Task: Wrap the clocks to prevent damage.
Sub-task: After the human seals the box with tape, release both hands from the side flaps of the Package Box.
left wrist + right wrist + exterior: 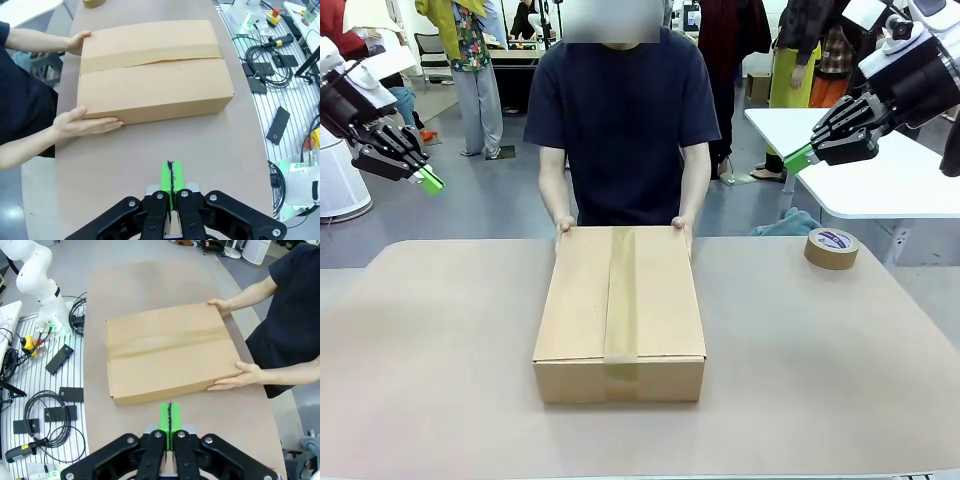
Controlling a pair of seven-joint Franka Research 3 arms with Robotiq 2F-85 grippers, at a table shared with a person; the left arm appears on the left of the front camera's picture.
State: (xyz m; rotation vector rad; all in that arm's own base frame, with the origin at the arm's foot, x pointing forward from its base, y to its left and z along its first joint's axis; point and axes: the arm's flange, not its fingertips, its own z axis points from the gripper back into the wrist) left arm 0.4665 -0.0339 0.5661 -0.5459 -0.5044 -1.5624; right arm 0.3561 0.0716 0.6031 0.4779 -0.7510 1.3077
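The clocks are hidden from view. A brown cardboard carton (620,310) lies shut in the middle of the table, a strip of brown tape along its top seam. It also appears as the carton (152,70) and the carton (170,350) in the wrist views. The person holds its far corners with both hands (565,225). My left gripper (430,181) hangs shut and empty high at the left, well clear of the carton. My right gripper (798,158) hangs shut and empty high at the right. Green pads (171,175) press together in the left wrist view, as do the pads (170,416) in the right.
A roll of brown tape (832,247) lies on the table at the far right. The table (820,380) has a brown paper-like surface. Cables and small black boxes (270,55) lie on a slatted bench beside the table. A white table (880,180) stands behind at the right.
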